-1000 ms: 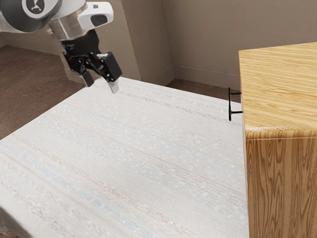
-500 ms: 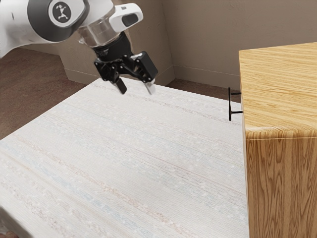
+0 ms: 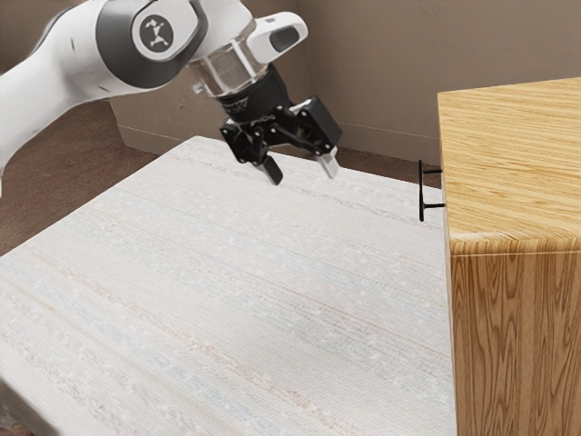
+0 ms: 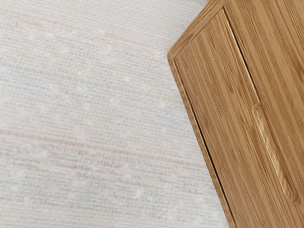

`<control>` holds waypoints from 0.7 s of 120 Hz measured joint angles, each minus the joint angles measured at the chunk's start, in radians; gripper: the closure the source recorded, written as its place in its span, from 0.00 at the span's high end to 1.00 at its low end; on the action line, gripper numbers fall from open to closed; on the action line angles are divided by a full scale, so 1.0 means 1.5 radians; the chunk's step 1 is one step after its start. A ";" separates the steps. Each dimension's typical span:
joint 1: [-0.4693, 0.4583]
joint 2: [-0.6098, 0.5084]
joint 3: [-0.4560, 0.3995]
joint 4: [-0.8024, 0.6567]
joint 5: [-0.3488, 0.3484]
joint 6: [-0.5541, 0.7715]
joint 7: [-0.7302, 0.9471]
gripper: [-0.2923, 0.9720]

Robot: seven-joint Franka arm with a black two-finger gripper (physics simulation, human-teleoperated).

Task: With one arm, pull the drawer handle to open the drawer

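**Exterior view.** The gripper (image 3: 302, 169) hangs above the table (image 3: 227, 300) with its fingers spread and nothing between them. The drawer handle (image 3: 423, 191), a thin dark upright bar, stands off the front of the wooden cabinet (image 3: 508, 236), well apart from the gripper toward the exterior view's right.

Risk: the bar is slim. If the fingers arrive off its line, they may close on air. A shallow hold could slip during the pull.

The tabletop is pale with a woven-looking grain. The walls are beige and the floor (image 3: 54, 154) is brown.

**Wrist view.** The drawer front (image 4: 223, 109) sits slanted, with the handle running along it. Judged from this slant, the hand's roll may need correcting before it can straddle the bar. The drawer looks unopened.
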 joint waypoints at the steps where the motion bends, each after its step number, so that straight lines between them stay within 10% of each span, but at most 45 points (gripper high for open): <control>1: 0.000 0.001 0.000 0.000 -0.001 0.000 -0.001 0.77; 84: 0.008 0.065 -0.069 0.021 -0.067 0.090 -0.038 0.77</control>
